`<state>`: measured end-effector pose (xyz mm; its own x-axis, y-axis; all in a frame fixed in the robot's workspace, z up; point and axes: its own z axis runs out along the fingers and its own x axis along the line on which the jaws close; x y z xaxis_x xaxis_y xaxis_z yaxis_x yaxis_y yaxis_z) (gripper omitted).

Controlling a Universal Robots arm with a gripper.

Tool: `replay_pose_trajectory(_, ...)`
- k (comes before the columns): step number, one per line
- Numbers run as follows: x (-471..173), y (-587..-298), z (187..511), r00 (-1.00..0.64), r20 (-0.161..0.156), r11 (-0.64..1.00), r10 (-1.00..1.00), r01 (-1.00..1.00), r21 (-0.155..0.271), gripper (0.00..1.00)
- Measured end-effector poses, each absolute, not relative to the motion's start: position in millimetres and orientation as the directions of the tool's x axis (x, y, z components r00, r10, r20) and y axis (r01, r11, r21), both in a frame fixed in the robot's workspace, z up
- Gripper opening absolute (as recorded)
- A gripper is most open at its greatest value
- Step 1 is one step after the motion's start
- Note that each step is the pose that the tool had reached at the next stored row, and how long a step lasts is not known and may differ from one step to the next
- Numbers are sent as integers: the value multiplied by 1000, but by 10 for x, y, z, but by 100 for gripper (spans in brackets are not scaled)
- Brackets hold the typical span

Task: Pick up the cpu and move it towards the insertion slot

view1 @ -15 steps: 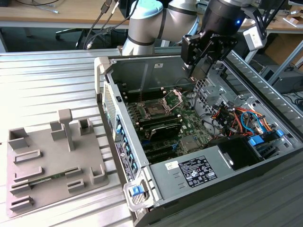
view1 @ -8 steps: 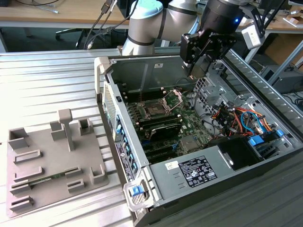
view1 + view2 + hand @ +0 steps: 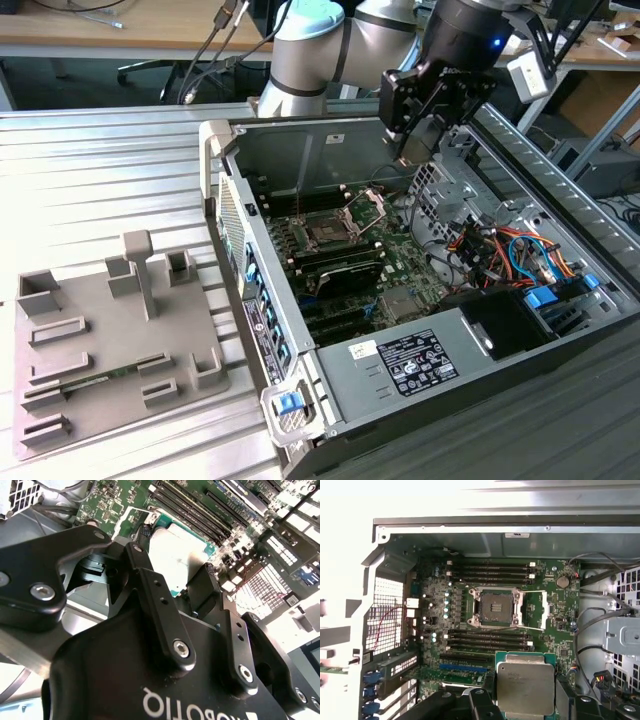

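My gripper (image 3: 414,140) hangs above the far side of the open computer case, shut on the cpu. In both wrist views the cpu (image 3: 525,686) (image 3: 175,555) is a flat square chip with a pale metal top and a green edge, pinched between two black fingers (image 3: 150,587). The insertion slot (image 3: 495,607) (image 3: 326,232) lies on the green motherboard below, a square socket with a dark centre and silver frame. Its hinged bracket (image 3: 366,206) stands open. The cpu is held above the board, clear of the socket and off to one side of it.
Long black memory slots (image 3: 490,572) flank the socket. Bundled cables (image 3: 500,250) and a drive cage fill the case at the exterior view's right, with a power supply (image 3: 410,360) near the front. A grey fixture tray (image 3: 110,340) lies on the table at the exterior view's left.
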<state>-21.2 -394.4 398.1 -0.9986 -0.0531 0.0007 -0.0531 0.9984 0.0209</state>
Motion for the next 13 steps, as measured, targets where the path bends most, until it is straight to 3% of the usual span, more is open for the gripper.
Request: replay_pose_trajectory(13,-212,-3925,3961,-999,1,998,-53,-53,21,55)
